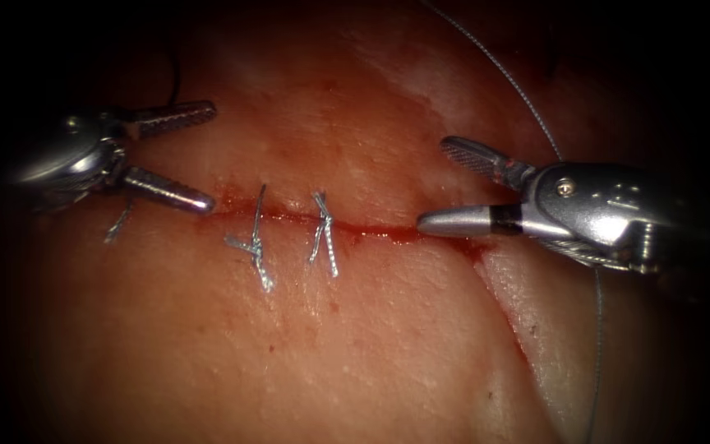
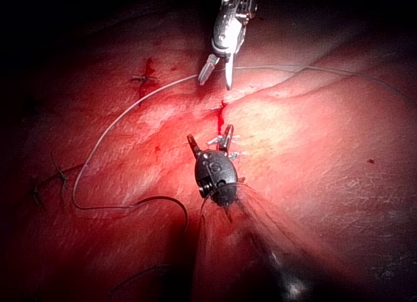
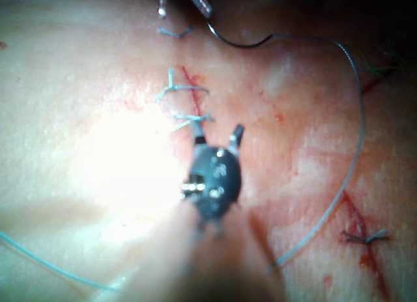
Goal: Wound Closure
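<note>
a: left tool [image 1: 186, 156] at the left end of the cut [image 1: 371, 233], jaws spread wide, gripping nothing. lower jaw tip just beside the cut's end.

b: right tool [image 1: 433, 185] at the right end, jaws also wide apart, empty. lower jaw lying right along the cut line, upper jaw raised over the tissue [image 1: 306, 353].

a: two knotted stitches [image 1: 258, 242] across the cut between the tools, cut ends sticking up. short cut end of thread [image 1: 118, 222] below the left tool.

b: needle [image 3: 240, 42] loose on the tissue, seen from the right wrist just beside the left tool's jaws, held by neither, not visibly in the tissue.

a: thread [image 1: 527, 99] trailing from it in a long loop past the right tool. red fluid [image 1: 384, 236] pooled along the cut.
</note>
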`<state>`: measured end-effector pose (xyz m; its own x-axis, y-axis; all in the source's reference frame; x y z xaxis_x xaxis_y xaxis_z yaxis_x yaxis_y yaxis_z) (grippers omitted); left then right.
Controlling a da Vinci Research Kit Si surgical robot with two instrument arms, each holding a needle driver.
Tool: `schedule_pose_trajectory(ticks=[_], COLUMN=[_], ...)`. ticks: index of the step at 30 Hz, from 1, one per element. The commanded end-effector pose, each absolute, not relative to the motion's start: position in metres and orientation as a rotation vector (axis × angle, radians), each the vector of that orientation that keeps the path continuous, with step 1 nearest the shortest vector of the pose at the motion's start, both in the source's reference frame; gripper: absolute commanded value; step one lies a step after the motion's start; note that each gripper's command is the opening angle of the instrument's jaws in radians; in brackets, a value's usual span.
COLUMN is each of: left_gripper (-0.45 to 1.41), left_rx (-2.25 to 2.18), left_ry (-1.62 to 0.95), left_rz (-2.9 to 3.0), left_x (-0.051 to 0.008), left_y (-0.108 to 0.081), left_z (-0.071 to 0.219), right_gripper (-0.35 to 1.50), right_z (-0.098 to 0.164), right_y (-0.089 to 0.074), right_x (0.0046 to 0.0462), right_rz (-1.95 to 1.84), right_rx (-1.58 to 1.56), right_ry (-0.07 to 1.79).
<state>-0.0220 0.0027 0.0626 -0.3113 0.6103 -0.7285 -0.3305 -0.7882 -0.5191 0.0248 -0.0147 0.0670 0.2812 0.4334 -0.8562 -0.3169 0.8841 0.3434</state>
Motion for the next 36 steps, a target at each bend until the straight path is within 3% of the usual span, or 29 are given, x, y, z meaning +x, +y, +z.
schedule_pose_trajectory(ticks=[1, 9, 19, 24, 36], left_gripper=[0.54, 0.59, 0.57, 0.39, 0.27], left_rx=[-1.314, -1.055, -0.783, -0.693, -0.543], left_ry=[-0.348, -0.278, -0.278, -0.305, -0.347], left_rz=[2.152, 2.281, 2.456, 2.514, 2.555], left_x=[-0.0221, -0.0177, -0.0161, -0.016, -0.0145], left_y=[0.003, 0.005, 0.004, 0.004, 0.003], left_z=[0.063, 0.065, 0.068, 0.069, 0.075], right_gripper=[1.06, 1.06, 1.08, 1.08, 1.08], right_z=[0.067, 0.066, 0.066, 0.066, 0.066], right_y=[-0.015, -0.015, -0.015, -0.016, -0.016], right_x=[0.025, 0.0232, 0.0243, 0.0247, 0.0254], right_rz=[0.492, 0.448, 0.45, 0.45, 0.453], right_rx=[0.117, 0.143, 0.141, 0.14, 0.138], right_ry=[1.175, 1.126, 1.125, 1.125, 1.124])
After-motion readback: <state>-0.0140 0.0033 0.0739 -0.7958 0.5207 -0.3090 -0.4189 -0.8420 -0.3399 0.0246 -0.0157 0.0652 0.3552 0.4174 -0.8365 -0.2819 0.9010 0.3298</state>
